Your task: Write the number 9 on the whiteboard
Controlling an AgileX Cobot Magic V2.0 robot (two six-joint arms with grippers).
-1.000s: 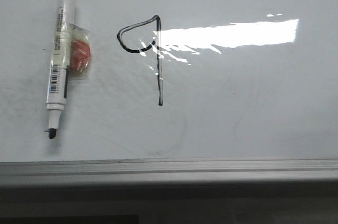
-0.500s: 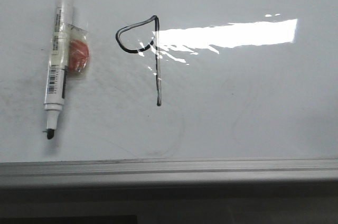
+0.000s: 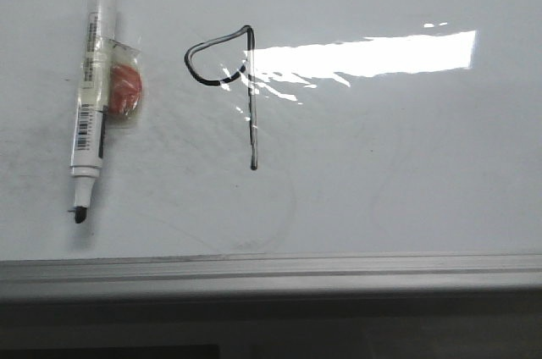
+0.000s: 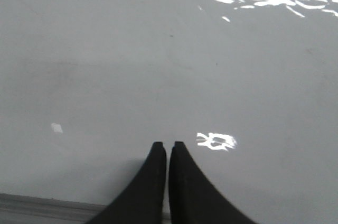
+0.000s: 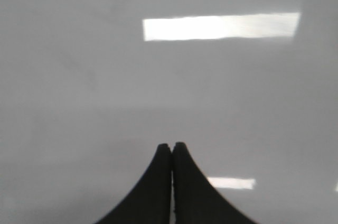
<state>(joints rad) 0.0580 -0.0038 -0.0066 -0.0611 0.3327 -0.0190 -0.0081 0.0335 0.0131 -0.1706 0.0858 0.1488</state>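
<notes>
A thin black number 9 is drawn on the glossy whiteboard: a flattened loop at the upper left joined to a long straight stem. An uncapped white marker lies on the board to its left, tip toward the near edge, with an orange eraser in clear wrap taped to it. Neither gripper shows in the front view. My left gripper hangs shut and empty over bare board. Empty too, my right gripper is shut above plain white surface.
A bright glare patch lies across the board right of the 9. The grey metal edge strip runs along the board's near side, with dark space below it. Faint erased curves mark the board below the 9.
The front view has shifted very slightly, so the marker and the 9 sit a few pixels further left. Nothing on the board has moved.
</notes>
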